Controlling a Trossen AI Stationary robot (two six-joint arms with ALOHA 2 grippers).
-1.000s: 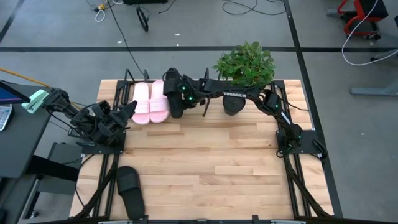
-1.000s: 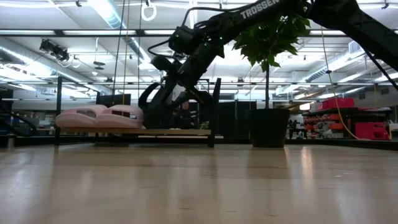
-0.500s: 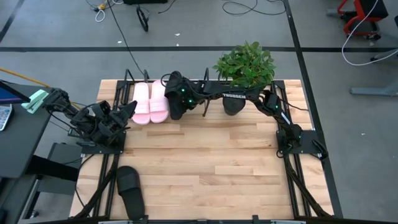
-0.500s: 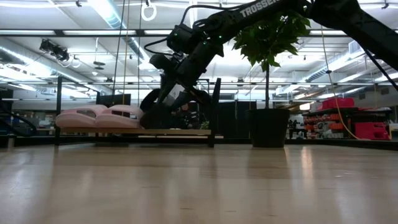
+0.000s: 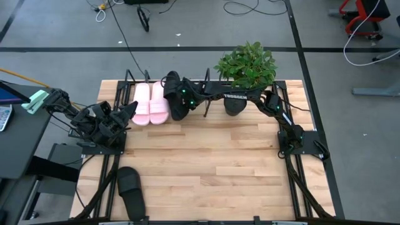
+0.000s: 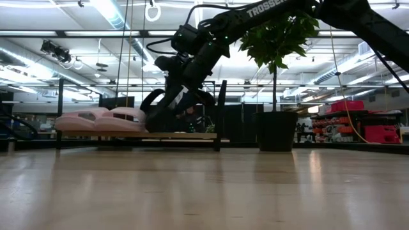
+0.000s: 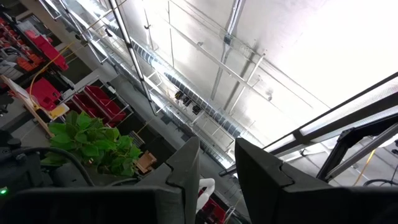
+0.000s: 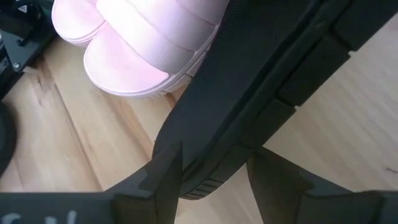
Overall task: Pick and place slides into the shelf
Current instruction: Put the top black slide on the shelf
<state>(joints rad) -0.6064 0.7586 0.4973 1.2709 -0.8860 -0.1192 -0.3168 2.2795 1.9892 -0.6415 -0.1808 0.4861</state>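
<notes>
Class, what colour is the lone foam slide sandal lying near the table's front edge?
Black, clearest in the high view.

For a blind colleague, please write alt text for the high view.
The right hand sets a black slide on the shelf beside two pink slides. The left hand waits at the table's left edge; another black slide lies near the front.

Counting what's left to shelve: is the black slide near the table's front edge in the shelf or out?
Out: the black slide lies flat on the table, far from the shelf.
</notes>
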